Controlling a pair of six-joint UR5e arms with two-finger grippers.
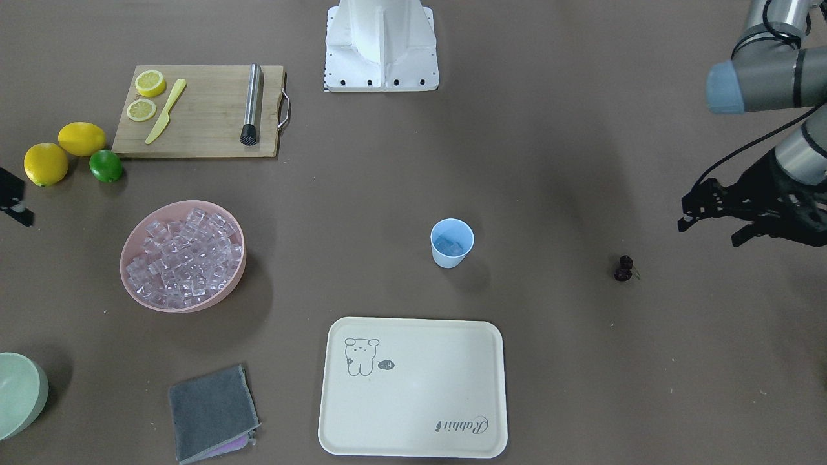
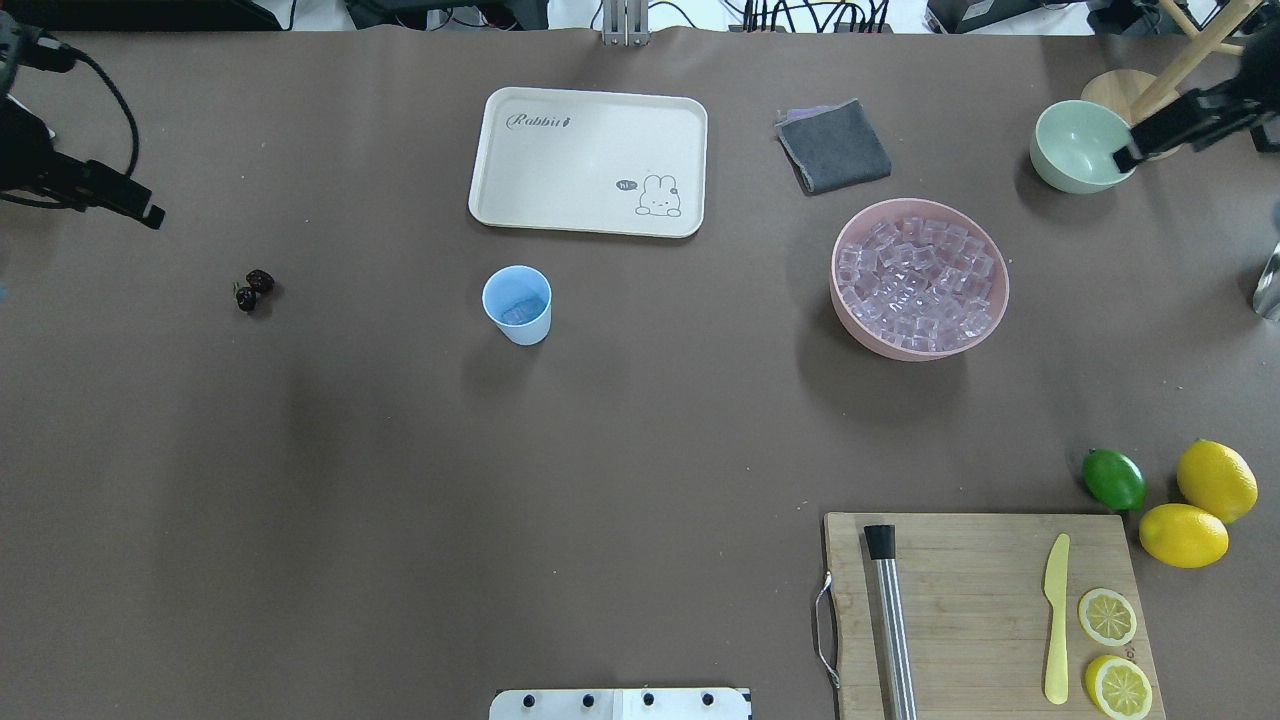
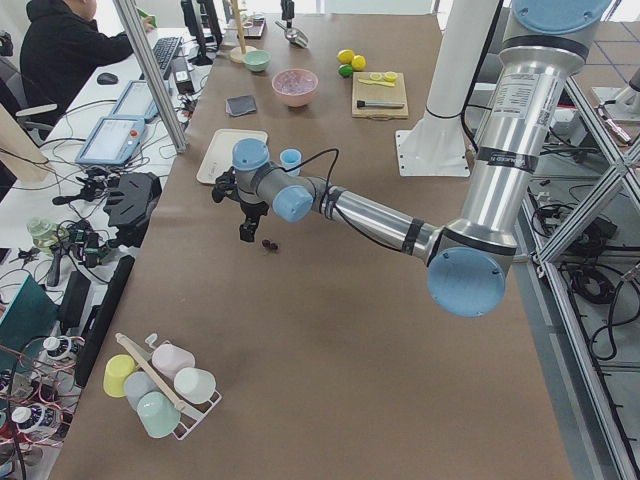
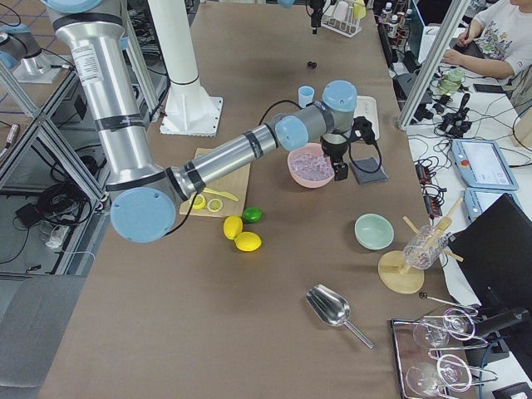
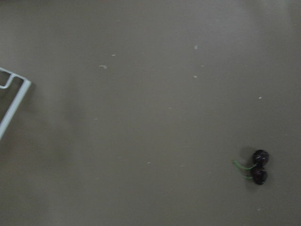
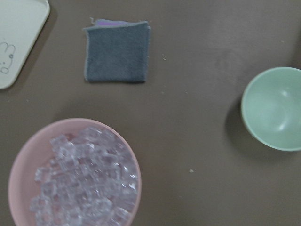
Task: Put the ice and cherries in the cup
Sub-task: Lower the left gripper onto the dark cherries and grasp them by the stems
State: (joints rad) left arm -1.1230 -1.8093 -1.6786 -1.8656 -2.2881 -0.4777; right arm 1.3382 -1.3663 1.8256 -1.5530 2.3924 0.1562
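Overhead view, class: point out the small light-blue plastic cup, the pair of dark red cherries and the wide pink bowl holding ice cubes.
small light-blue plastic cup (image 2: 530, 328), overhead view, on its outer wall.
dark red cherries (image 2: 260, 282), overhead view, on one fruit.
wide pink bowl (image 2: 915, 353), overhead view, on its near outer wall.

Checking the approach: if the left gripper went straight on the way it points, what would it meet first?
The left gripper would probably meet bare table first; the cherries lie off-centre in its wrist view.

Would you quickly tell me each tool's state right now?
Left tool: open, holding nothing.
Right tool: cannot be told; only partly in view.
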